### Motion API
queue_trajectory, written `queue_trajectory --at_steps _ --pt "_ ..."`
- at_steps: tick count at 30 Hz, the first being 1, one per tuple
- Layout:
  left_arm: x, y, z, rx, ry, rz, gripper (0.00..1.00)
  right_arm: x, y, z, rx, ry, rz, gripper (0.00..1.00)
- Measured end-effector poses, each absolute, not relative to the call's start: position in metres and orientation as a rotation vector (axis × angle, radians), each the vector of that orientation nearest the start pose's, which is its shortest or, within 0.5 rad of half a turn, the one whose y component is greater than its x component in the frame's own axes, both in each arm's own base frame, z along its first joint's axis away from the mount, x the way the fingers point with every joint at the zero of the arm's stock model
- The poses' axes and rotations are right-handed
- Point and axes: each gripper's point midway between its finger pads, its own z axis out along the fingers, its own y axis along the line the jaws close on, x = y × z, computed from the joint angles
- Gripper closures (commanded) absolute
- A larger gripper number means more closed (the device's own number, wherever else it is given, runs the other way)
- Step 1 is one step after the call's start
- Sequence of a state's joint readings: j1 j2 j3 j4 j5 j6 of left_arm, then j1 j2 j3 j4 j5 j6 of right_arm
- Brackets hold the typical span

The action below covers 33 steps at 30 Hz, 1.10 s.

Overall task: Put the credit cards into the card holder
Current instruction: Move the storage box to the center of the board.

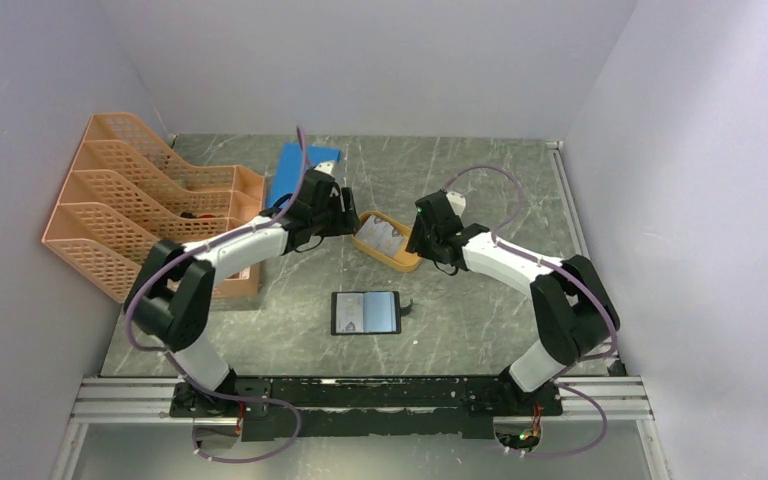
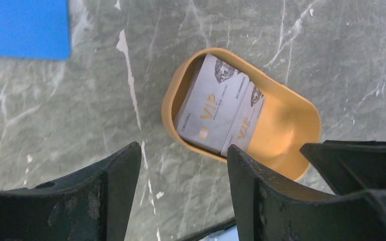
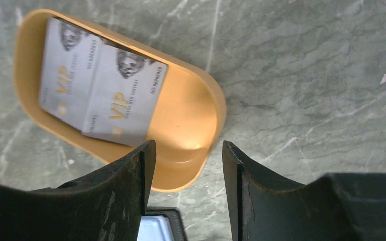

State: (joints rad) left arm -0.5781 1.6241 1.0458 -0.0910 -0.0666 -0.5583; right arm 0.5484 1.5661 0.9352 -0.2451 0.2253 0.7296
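Racks (image 1: 130,215) of peach plastic mesh stand well to the left of the orange dish (image 1: 401,263). A blue sheet (image 1: 295,170) lies between them and the dish, toward the back wall.

The left gripper (image 1: 338,212) hangs just left of the dish with its fingers spread and nothing between them; its own camera looks down past both fingers onto the dish rim.

The credit cards (image 2: 216,105) are inside the dish. Two show, pale grey with gold lettering, one overlapping the other, packed into one end with the other end bare.

The card holder (image 1: 365,312) lies open and flat on the near side of the dish, apart from it, its clear pockets facing up.

The right gripper (image 1: 428,236) hovers just right of the dish, also spread and empty, with the dish's bare end below its fingertips.

The cards look thin, stiff, light and probably slick, so a pinch from straight above would likely slide off. The better hold seems to be the top card's free long edge, the one facing the bare end of the dish. There is room there for a finger to slip under and grip across the card's thickness. Taking both cards at once is a risk.
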Motion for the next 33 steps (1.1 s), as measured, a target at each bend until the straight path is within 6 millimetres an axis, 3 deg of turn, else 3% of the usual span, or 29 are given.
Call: queue_trajectory --at_steps 4,10,19,30,31,33 --pt "0.382 -0.264 0.1 0.023 2.313 -0.562 0.33 0.333 0.186 0.049 0.307 2.478 0.246 0.5" --pt "0.379 -0.266 0.107 0.047 2.296 -0.59 0.34 0.333 0.181 0.035 0.255 2.532 0.184 0.73" --pt "0.348 -0.246 0.125 0.045 2.274 -0.601 0.34 0.349 0.179 0.048 0.167 2.502 0.135 0.97" --pt "0.335 -0.237 0.132 0.053 2.267 -0.6 0.34 0.345 0.177 0.041 0.047 2.554 0.089 1.0" --pt "0.334 -0.237 0.132 0.053 2.267 -0.6 0.34 0.344 0.177 0.04 0.058 2.558 0.09 0.99" --pt "0.334 -0.237 0.132 0.054 2.268 -0.6 0.35 0.343 0.176 0.038 0.086 2.563 0.097 0.82"
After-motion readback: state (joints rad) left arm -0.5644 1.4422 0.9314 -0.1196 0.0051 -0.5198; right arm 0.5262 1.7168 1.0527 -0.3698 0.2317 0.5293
